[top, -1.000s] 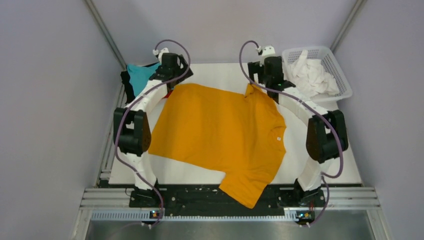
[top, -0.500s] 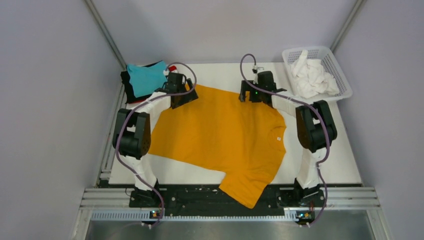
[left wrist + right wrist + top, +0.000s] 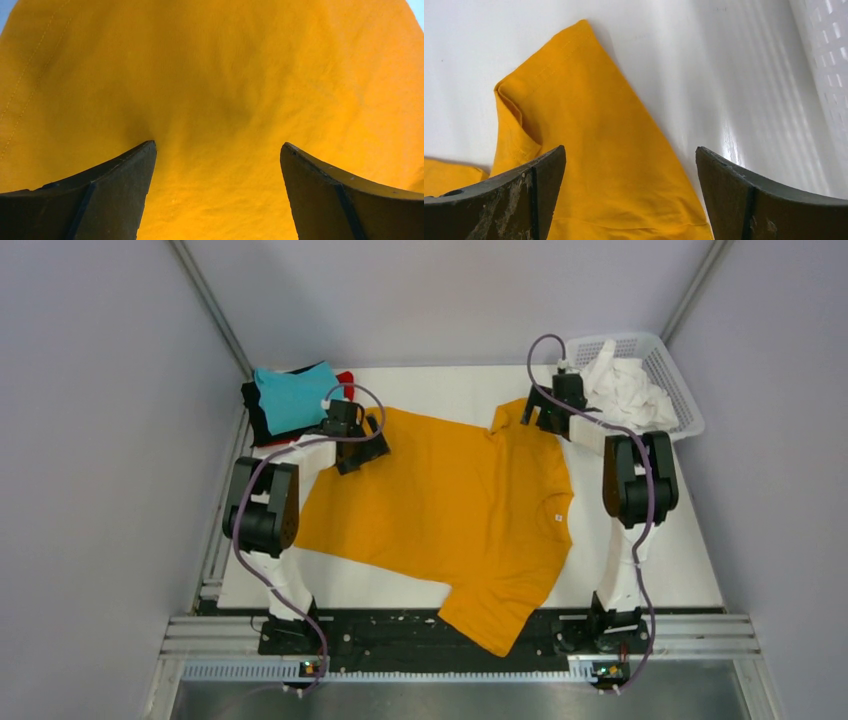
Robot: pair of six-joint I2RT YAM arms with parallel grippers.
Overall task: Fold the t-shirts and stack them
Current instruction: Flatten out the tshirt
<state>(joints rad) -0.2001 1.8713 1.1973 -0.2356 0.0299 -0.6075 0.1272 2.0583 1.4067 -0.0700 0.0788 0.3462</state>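
1. You have the orange shirt (image 3: 440, 505) spread flat on the table (image 3: 690, 560), with its collar toward the right side. One sleeve lies over the near edge, between the two arm bases.
2. Your left gripper (image 3: 215, 200) sits low over the far-left corner of the orange shirt. Its fingers are spread wide and hold nothing. In the left wrist view only orange fabric shows between them, and you cannot tell whether the tips touch the cloth.
3. Your right gripper (image 3: 631, 200) is over the far sleeve of the orange shirt. Its fingers are also spread wide and grip nothing. The sleeve lies flat between them, its cuff pointing away from the camera, with bare table around it.
4. The teal shirt (image 3: 290, 395) lies folded at the far-left corner of the table, on top of the black shirt (image 3: 250, 415). A bit of the red shirt (image 3: 345, 378) shows at the right edge of that pile. The pile is just beside your left gripper.
5. The basket (image 3: 685, 405) stands at the far-right corner, near your right gripper, and holds a crumpled white cloth (image 3: 625, 390).
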